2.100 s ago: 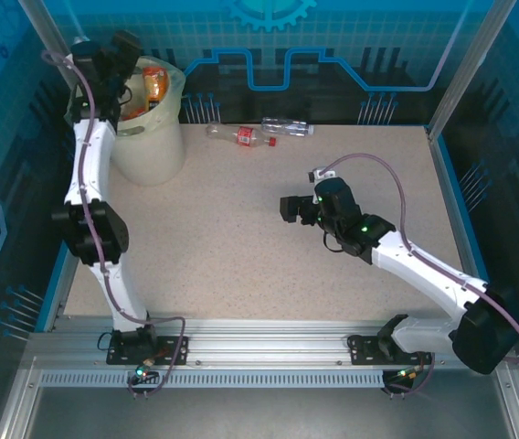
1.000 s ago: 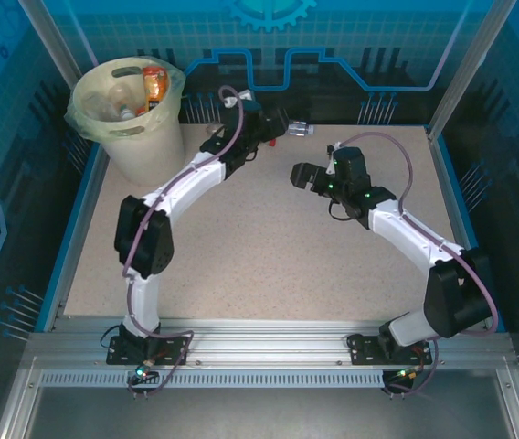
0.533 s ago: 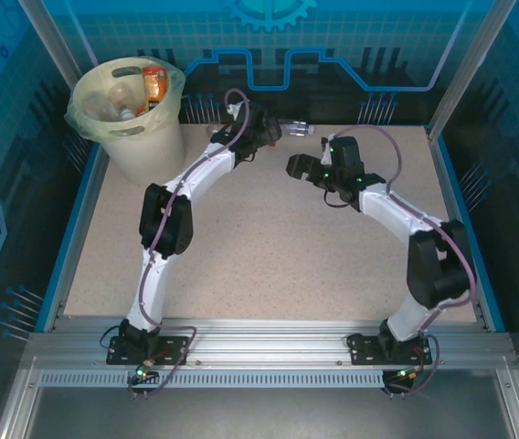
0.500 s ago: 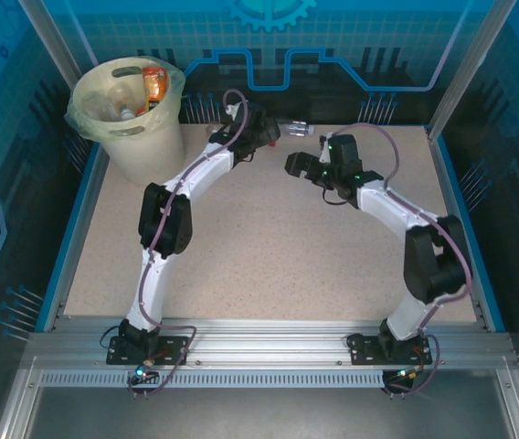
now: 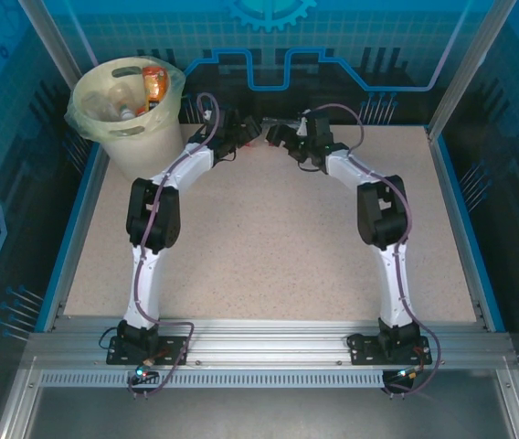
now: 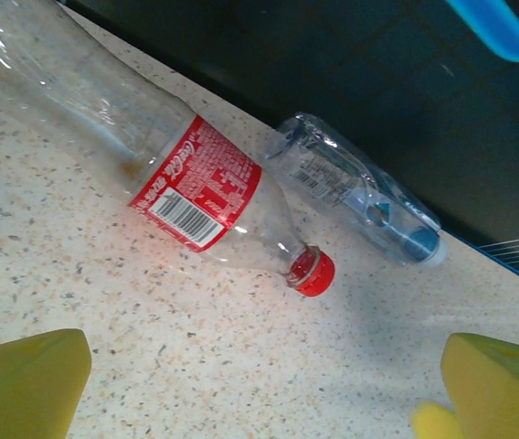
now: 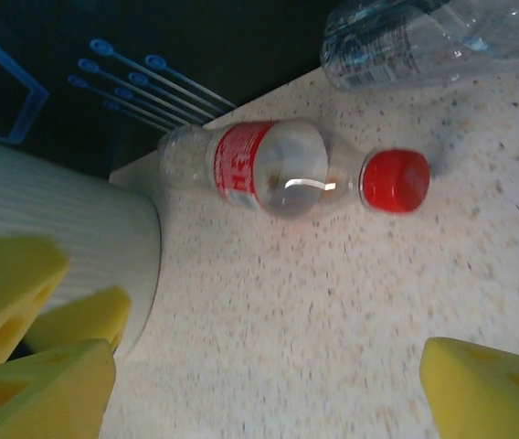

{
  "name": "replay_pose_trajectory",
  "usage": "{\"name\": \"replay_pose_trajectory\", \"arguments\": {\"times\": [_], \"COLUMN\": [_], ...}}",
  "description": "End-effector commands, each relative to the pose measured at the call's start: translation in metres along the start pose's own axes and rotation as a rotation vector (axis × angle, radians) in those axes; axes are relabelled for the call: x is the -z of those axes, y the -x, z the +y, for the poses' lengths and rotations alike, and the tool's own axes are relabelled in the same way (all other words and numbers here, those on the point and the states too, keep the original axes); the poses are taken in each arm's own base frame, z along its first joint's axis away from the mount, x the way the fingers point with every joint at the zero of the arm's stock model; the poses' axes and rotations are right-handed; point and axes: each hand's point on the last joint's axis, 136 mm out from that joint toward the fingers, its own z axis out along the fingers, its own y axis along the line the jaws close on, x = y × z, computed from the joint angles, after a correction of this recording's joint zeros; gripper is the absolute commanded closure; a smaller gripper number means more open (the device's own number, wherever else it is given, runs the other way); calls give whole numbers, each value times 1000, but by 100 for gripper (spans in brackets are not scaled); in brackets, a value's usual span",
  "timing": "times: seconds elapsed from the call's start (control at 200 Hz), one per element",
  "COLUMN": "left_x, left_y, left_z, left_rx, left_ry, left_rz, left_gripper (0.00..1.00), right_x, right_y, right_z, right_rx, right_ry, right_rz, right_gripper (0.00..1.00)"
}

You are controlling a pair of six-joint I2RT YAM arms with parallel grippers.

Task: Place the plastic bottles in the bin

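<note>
Two near the table's (image 5: 269, 256) far edge: red-capped Coca-Cola bottle (image 6: 200, 197), blue-capped bottle (image 6: 355, 187). Wide, empty: left gripper (image 6: 259, 384), right gripper (image 7: 264, 380); bin (image 7: 58, 219) beside, from right wrist.

A clear Coca-Cola bottle (image 6: 195, 197) with a red label and a red cap (image 6: 312, 273) lies on its side on the speckled worktop (image 6: 104, 302) near the far edge, with a brownish trace inside. A second clear bottle (image 6: 355, 187), with a pale printed label and a bluish cap end, lies on its side just beside the first one's shoulder. The cream-yellow bin (image 5: 145, 151), lined with a clear bag, stands upright at the far left corner and holds an orange-labelled bottle (image 5: 154, 84).
</note>
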Motion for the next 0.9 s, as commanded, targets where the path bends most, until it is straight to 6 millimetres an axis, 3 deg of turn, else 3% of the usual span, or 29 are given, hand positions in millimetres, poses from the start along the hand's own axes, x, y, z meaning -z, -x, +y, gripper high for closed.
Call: {"name": "replay_pose_trajectory", "arguments": {"times": [0.0,0.13,0.29,0.46,0.895], "left_x": [7,-4,-9,-18,-40], "left_y": [23,32,43,47,44], "left_z": [-19,-13,3,11,27], "left_rx": [54,69,117,120,148], "left_ry": [-99,-83,-63,-36,-8], "left_rz": [-32,-20,-54,-68,-48], "left_gripper": [1,1,1,1,1], "right_x": [-24,-45,-64,-81,-115], "right_y": [10,19,22,27,-5], "right_z": [-9,-14,-40,-47,-42], "right_rx": [-76,-77,-102,-108,-132], "right_ry": [48,61,-12,8,73], "right_rz": [-17,-41,-91,-115,-75], "right_gripper": [15,17,18,18,24]}}
